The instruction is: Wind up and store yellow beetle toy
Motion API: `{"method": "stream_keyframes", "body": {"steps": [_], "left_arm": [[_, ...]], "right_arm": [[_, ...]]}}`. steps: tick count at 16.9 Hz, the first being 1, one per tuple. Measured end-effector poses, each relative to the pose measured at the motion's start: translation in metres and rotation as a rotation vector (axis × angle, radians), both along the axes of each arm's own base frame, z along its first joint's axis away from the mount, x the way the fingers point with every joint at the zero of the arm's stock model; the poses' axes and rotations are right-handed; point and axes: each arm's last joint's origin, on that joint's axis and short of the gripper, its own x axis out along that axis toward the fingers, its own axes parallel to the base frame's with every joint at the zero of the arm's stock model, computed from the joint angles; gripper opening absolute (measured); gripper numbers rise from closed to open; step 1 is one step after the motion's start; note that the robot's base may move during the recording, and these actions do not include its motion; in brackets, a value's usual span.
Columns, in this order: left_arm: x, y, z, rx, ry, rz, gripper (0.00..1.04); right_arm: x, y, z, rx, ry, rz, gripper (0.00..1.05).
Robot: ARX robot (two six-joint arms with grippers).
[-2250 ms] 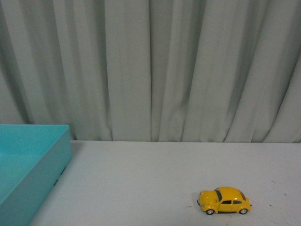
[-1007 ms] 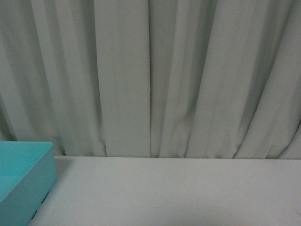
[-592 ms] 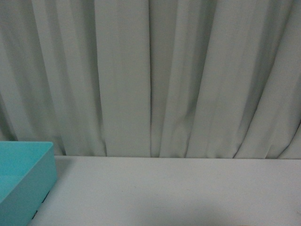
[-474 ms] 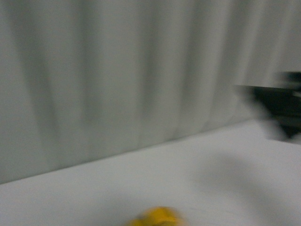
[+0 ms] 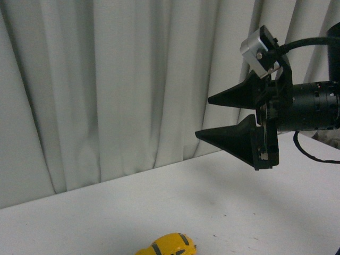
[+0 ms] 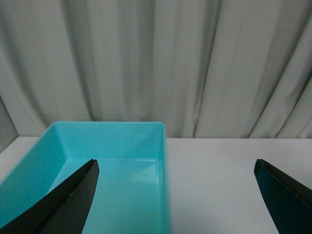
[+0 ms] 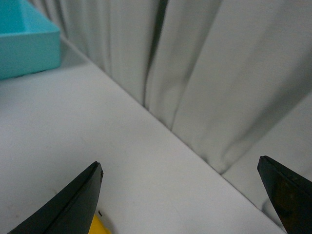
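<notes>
The yellow beetle toy sits on the white table at the bottom edge of the front view, only its roof and dark stripes showing. My right gripper hangs open well above the table, up and to the right of the toy, its black fingers pointing left. In the right wrist view, a yellow sliver of the toy shows beside one finger, and the right gripper holds nothing. My left gripper stands wide open over the rim of the teal box.
The teal box stands open-topped at the far end of the table in the right wrist view. A grey curtain hangs close behind the table's back edge. A black cable loops under the right arm.
The front view has swung: the teal box has left it, the right gripper has come into view high on the right, and the toy now shows at the bottom edge.
</notes>
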Motion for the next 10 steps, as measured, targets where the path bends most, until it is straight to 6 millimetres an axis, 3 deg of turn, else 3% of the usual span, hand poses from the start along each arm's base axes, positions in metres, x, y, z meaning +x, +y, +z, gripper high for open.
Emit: {"method": "stream_keyframes", "body": {"steps": [4,10], "left_arm": [[0.0,0.0,0.0,0.0,0.0,0.0,0.98],[0.0,0.0,0.0,0.0,0.0,0.0,0.98]], "right_arm": [[0.03,0.012,-0.025,-0.227,0.163,0.244,0.98],[0.026,0.04,-0.081,-0.572,0.386,0.547,0.98]]}}
